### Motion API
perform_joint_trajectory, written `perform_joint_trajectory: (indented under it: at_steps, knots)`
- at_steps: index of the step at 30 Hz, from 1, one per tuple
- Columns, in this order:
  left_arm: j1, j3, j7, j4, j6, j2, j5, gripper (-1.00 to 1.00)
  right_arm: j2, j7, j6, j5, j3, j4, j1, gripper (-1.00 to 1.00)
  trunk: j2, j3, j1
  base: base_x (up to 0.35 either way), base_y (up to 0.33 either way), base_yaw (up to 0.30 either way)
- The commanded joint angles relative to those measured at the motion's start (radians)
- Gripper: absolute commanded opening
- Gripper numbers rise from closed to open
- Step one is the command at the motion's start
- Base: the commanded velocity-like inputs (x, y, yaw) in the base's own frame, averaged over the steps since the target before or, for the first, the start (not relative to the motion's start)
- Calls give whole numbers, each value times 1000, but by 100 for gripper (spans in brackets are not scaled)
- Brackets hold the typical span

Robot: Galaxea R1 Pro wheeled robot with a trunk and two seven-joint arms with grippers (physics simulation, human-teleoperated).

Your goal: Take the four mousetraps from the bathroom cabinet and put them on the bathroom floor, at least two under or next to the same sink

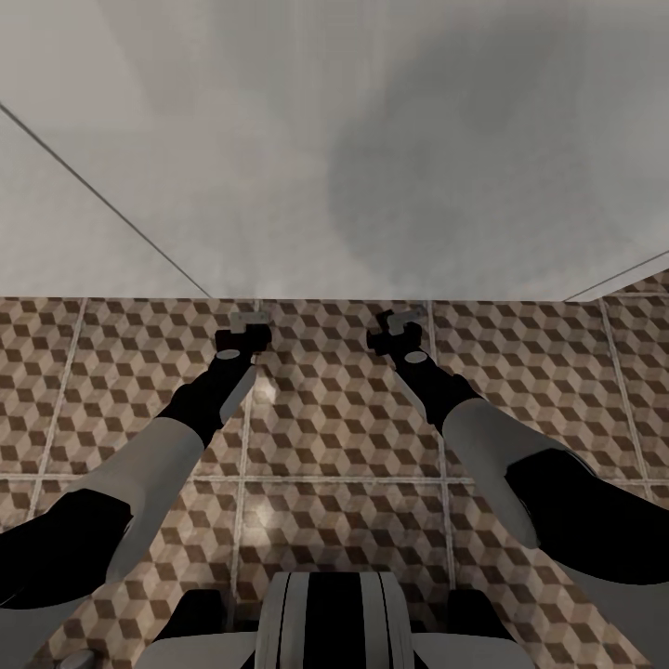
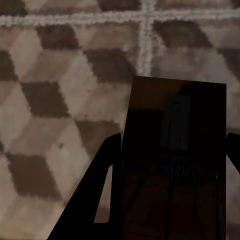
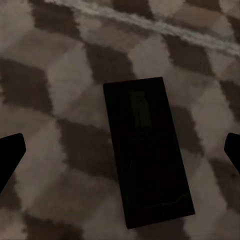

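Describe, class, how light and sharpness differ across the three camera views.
Head view: a soft round shadow darkens the white sink, pale glints on the bathroom floor. Left wrist view: the mousetrap is nearly black, grainy. Right wrist view: another mousetrap equally dark, tiles blurred.

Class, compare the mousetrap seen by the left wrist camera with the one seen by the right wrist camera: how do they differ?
The left mousetrap sits between the left gripper fingers, apparently gripped; the right mousetrap is held above the bathroom floor, the right gripper fingertips wide apart. The left one runs straight along the fingers; the right one lies slightly skewed. Both look dark, flat and rectangular.
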Motion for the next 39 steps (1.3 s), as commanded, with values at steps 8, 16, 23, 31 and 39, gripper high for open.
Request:
perform_joint_trajectory:
  at_steps: [8, 16, 23, 31, 39]
  knots:
    - [2, -7, 11, 2, -48, 2, 6, 100, 0, -6, -2, -3, 7, 1, -1, 100, 0, 0, 0, 0, 0, 0]
    - [10, -7, 11, 12, -68, 2, 6, 100, 0, -6, -2, -3, 7, 1, -1, 100, 0, 0, 0, 0, 0, 0]
    - [11, -7, 11, 13, -71, 3, 6, 100, 0, -6, -2, -3, 7, 1, -1, 100, 0, 0, 0, 0, 0, 0]
    - [12, -7, 12, 14, -72, 3, 6, 100, -1, -6, -2, -2, 7, 1, -1, 100, 0, 0, 0, 0, 0, 0]
    - [12, -7, 12, 14, -72, 3, 6, 100, -3, -6, -2, -2, 7, 1, -1, 100, 0, 0, 0, -78, 0, 0]
